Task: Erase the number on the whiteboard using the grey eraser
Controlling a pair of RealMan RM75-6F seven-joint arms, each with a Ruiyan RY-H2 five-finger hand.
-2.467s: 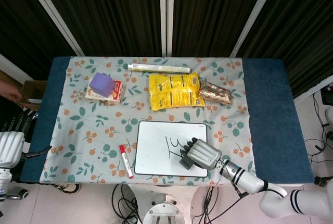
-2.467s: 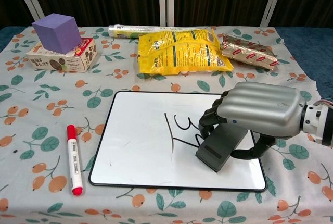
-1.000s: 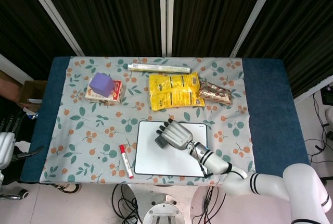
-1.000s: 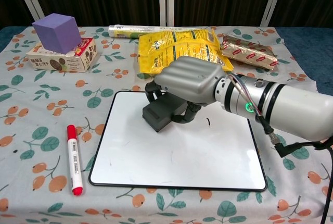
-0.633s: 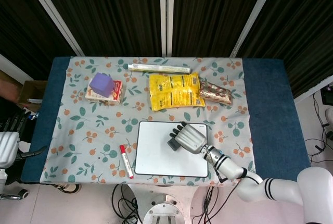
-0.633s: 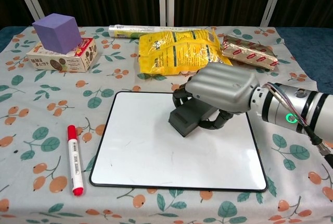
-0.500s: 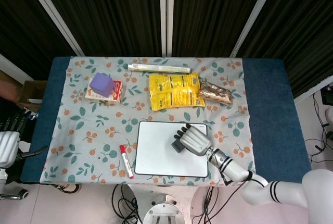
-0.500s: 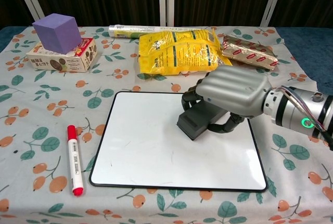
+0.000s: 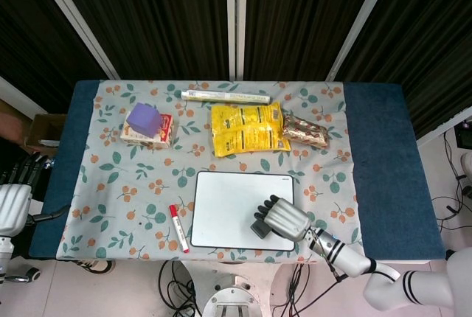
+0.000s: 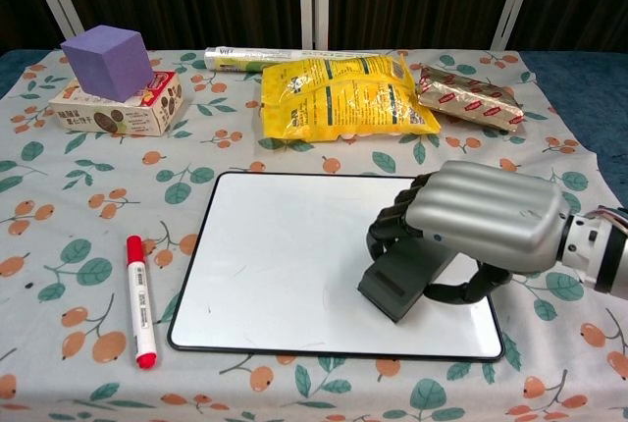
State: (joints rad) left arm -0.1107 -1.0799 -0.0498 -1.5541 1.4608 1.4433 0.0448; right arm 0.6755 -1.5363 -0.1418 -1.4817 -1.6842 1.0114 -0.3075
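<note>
— What had changed by then, from the head view?

— The number was gone. Two and a half seconds earlier it was inked on the right half of the whiteboard (image 9: 240,206); now the board read blank. I had run my right hand (image 9: 286,220) up to the far edge and back, so it sat over the board's near right corner again, fingers curled around the grey eraser (image 9: 261,228). My left hand (image 9: 15,203) hung off the counter's left edge (image 9: 57,184); its fingers lay straight and open.

— And the chest view?

— Same story, closer. The board surface showed only faint specks, so I judged the erasing essentially finished. The eraser (image 10: 404,280) lay flat on the board near its near right corner, tucked under my right hand (image 10: 481,214), gripped between fingers and thumb. The red marker (image 10: 140,300) lay on the cloth left of the board, well apart from the hand.
</note>
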